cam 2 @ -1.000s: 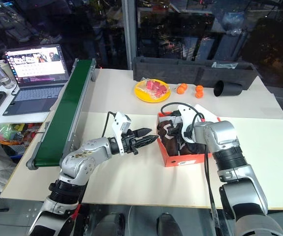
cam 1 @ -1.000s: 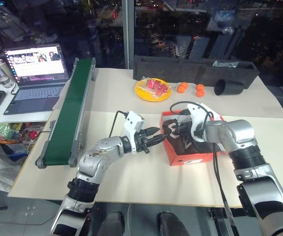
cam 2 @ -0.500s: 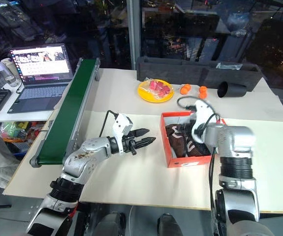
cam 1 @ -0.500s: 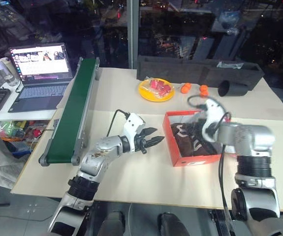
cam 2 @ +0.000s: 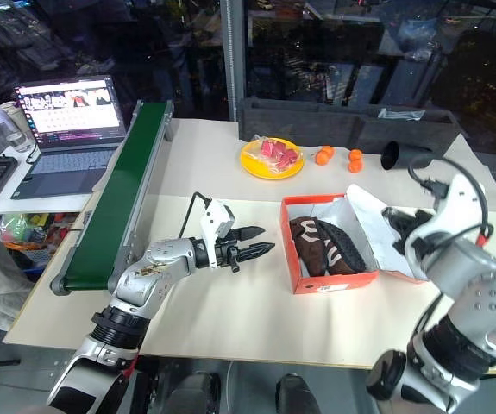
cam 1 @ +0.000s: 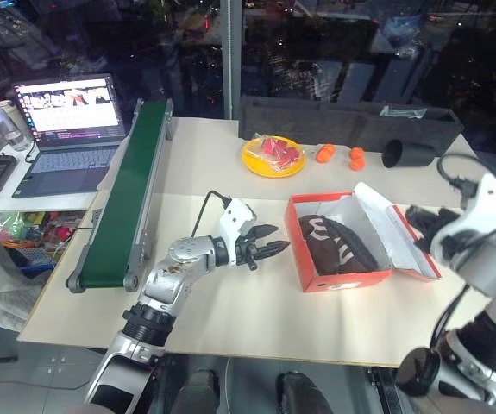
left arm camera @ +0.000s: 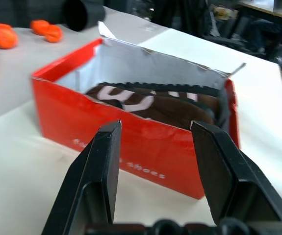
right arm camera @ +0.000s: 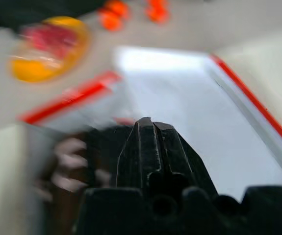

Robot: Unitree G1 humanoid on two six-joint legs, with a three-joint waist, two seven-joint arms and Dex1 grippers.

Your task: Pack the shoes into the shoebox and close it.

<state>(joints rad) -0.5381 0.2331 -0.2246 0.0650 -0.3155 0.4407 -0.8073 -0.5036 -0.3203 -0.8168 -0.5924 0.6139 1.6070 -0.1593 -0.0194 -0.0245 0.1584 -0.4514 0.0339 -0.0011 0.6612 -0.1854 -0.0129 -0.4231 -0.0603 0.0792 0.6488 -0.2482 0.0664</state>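
Inside, two fuzzy dark brown shoes point(cam 2: 327, 247) with cream stripes, side by side in one red-orange cardboard shoebox point(cam 2: 329, 280), long axes along the box, running away from the robot. Rectangular, white-lined, on the pale worktop point(cam 2: 230, 319), hinged lid point(cam 2: 386, 233) open and tilted back to the right. Left hand point(cam 1: 275, 248) half open, empty, level, pointing at the box. Right hand point(cam 2: 394, 221) pressed shut, empty, raised beside the lid.

Lab: conveyor belt point(cam 1: 127, 194), laptop point(cam 1: 65, 125), worktable point(cam 1: 230, 319).
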